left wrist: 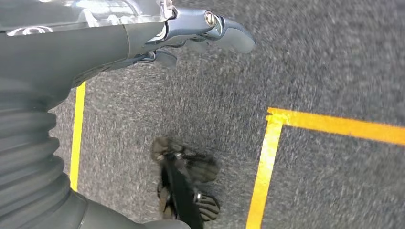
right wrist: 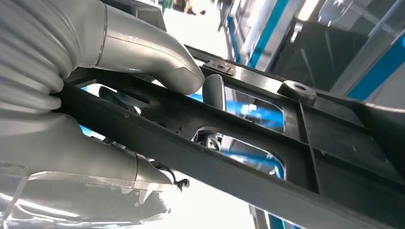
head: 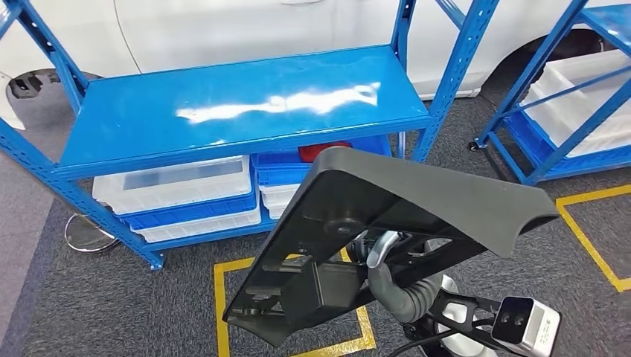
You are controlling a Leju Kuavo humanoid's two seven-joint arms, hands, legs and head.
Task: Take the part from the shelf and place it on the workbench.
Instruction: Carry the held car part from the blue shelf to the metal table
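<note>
The part (head: 417, 197) is a large flat black plastic panel with ribs and openings on its underside. It hangs tilted in the air in front of the blue shelf (head: 238, 104), whose top board is bare. My right hand (head: 383, 249) grips the panel from below, with a silver finger showing through one opening. In the right wrist view the hand (right wrist: 143, 57) wraps a black rib of the part (right wrist: 334, 138), thumb on one side and fingers on the other. My left hand (left wrist: 191, 28) hangs over the carpet and holds nothing, its fingers stretched out.
White bins (head: 178, 182) and a red object (head: 321, 151) sit on the shelf's lower level. A second blue shelf (head: 565, 111) with white trays stands at the right. Yellow tape (head: 221, 297) marks squares on the grey carpet. A white car (head: 223, 30) is behind.
</note>
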